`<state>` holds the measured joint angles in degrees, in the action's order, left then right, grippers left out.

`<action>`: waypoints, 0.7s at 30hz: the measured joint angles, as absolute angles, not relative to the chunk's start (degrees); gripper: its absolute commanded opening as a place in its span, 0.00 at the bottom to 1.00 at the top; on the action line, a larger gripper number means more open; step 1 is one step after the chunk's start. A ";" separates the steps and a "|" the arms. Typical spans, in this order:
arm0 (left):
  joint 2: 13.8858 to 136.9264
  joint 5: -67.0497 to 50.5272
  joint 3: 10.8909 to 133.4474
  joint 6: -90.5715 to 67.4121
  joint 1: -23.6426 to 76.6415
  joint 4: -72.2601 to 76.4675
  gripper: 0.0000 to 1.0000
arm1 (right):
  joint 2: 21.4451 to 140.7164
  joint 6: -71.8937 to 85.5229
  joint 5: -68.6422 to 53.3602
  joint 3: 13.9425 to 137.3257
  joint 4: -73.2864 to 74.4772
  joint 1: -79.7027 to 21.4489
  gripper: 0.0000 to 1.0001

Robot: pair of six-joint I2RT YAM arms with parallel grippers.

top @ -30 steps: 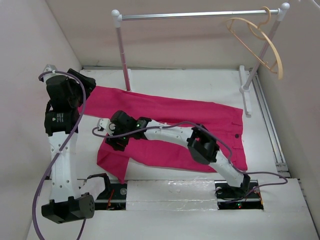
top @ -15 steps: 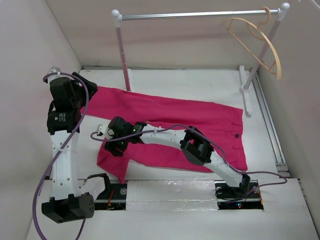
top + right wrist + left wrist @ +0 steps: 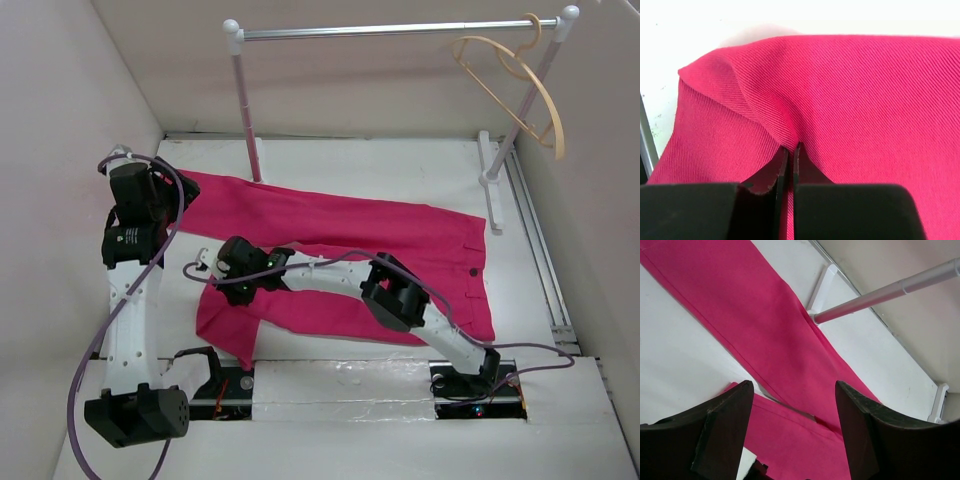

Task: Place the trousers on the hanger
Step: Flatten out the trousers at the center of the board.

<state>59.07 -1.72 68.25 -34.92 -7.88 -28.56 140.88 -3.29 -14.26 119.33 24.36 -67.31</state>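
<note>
Magenta trousers [image 3: 400, 245] lie flat on the white table, waist at the right, both legs running left. My right gripper [image 3: 222, 268] rests on the near leg's left end. In the right wrist view this gripper [image 3: 790, 150] is shut, pinching a raised fold of the trousers [image 3: 865, 100]. My left gripper [image 3: 165, 205] hovers over the far leg's left end. It stands open [image 3: 794, 386] above the trousers [image 3: 765, 315], holding nothing. The tan wooden hanger [image 3: 520, 90] hangs by its hook at the right end of the rail.
A white-and-silver rail frame [image 3: 390, 30] stands at the back, its left post [image 3: 248, 120] coming down right at the far leg's edge and its right post [image 3: 505, 140] near the waist. That left post [image 3: 880, 292] shows in the left wrist view. Walls close in left and right.
My right gripper moved down onto the near leg, then shut on a fold of the fabric. My left gripper moved a little nearer and lower, staying open.
</note>
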 measured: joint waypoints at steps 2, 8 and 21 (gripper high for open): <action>59.07 -1.69 68.23 -34.70 -7.88 -28.53 0.60 | 138.93 -2.66 -13.15 116.29 22.61 -67.31 0.00; 59.40 -4.43 68.25 -33.95 -7.88 -27.92 0.54 | 120.57 -1.19 -10.13 99.18 18.13 -65.84 0.00; 79.81 0.27 76.77 -28.53 15.00 -26.04 0.56 | 68.93 4.75 -4.67 47.53 13.30 -45.74 0.20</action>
<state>79.81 0.27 76.77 -28.53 15.00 -26.04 68.93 4.75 -4.67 47.53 13.30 -45.74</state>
